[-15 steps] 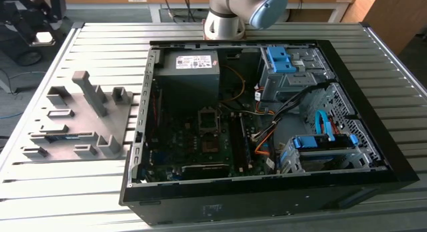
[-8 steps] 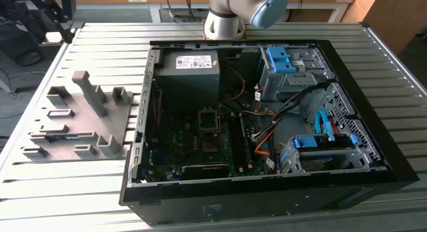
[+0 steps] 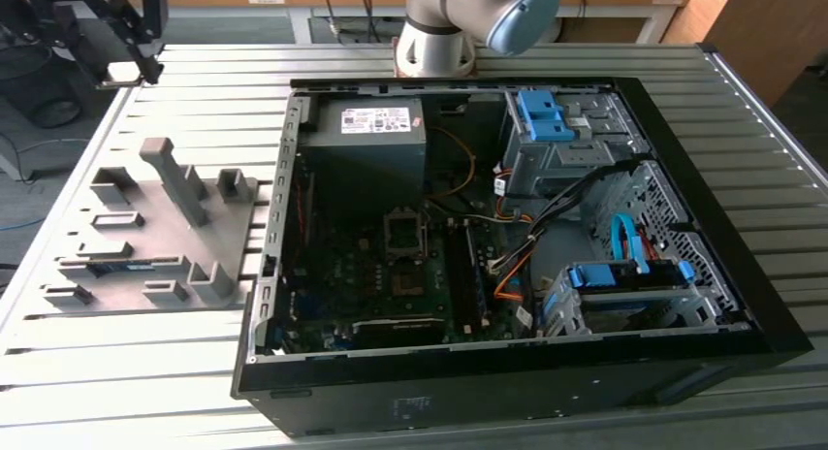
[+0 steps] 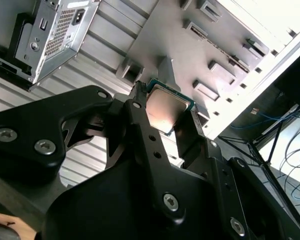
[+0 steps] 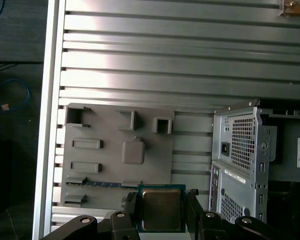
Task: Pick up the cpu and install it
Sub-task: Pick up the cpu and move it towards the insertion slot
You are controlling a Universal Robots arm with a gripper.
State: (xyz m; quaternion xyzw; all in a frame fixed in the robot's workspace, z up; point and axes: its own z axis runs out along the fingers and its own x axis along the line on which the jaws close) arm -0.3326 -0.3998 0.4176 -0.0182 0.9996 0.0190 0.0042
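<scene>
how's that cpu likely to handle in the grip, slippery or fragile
The cpu looks flat, rigid and small, so probably stiff and light. Its smooth, shiny metal top suggests it could slip; the end effector clamps it by two opposite edges. The thin green board rim likely makes it fragile if squeezed or dropped.

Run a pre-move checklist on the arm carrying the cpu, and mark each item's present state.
1. Grip: the black claw is shut on the small square silvery-topped cpu, holding it by two opposite edges: ok.
2. Cpu is clear above the grey moulded parts tray: ok.
3. The black computer case is open, with the board inside exposed: ok.
4. Motherboard socket is empty and its latch is open: cannot tell.
5. Orange and black cables lie to the exterior view's right of the socket, not across it: ok.
6. Cpu orientation matches the socket: cannot tell.
</scene>
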